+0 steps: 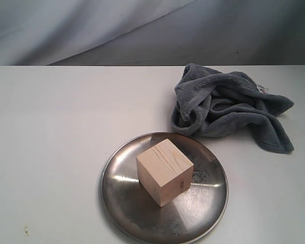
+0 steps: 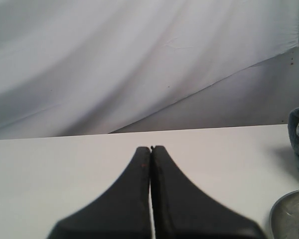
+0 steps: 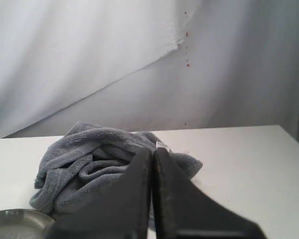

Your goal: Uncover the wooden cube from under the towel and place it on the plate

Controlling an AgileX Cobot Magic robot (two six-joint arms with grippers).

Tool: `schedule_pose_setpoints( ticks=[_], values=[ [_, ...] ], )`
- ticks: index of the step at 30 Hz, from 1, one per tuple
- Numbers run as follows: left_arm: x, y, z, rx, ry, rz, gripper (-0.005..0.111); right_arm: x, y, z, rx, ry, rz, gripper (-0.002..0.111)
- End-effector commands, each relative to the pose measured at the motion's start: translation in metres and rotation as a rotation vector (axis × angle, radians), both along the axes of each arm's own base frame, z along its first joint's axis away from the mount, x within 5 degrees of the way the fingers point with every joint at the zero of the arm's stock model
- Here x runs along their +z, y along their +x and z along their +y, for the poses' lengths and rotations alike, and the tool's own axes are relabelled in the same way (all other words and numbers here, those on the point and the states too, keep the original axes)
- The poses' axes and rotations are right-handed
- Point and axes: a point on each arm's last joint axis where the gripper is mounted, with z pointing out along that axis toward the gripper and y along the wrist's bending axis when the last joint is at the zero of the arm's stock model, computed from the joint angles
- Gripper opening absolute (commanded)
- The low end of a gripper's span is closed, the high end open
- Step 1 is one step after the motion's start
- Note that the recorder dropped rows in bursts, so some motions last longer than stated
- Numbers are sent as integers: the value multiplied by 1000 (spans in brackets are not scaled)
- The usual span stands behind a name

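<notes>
Nearest on the white worktop (image 1: 51, 127), the pale wooden cube (image 1: 165, 171) sits on the round, shiny steel plate (image 1: 117, 203). I judge the cube light, rigid and smooth, best pinched across opposite flat faces. Just beyond lies the crumpled grey-blue fleece towel (image 1: 229, 107), limp. My left claw (image 2: 150, 148) and right claw (image 3: 153, 149) are pressed closed, empty.

Wooden cube (image 1: 164, 171) on plate (image 1: 123, 203), crumpled towel (image 1: 229, 107) just beyond.
</notes>
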Motion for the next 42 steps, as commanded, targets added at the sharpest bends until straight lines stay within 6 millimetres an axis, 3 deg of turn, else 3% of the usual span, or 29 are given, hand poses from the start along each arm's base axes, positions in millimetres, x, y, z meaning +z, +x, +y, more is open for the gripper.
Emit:
schedule_pose_setpoints(
  ticks=[1,4,10,16,21,42],
  values=[
    [0,0,0,3,-6,-10,0,-13,4,-1,-10,26,-26,0],
    [0,0,0,3,-6,-10,0,-21,6,-2,-25,-13,-65,0],
    [0,0,0,3,-6,-10,0,-17,6,-3,-36,-145,-127,0],
    [0,0,0,3,-6,-10,0,-23,6,-3,-38,-245,-70,0],
    [0,0,0,3,-6,-10,0,-16,6,-3,-41,-217,-149,0],
    [0,0,0,3,-6,-10,0,-16,6,-3,-41,-217,-149,0]
  ],
)
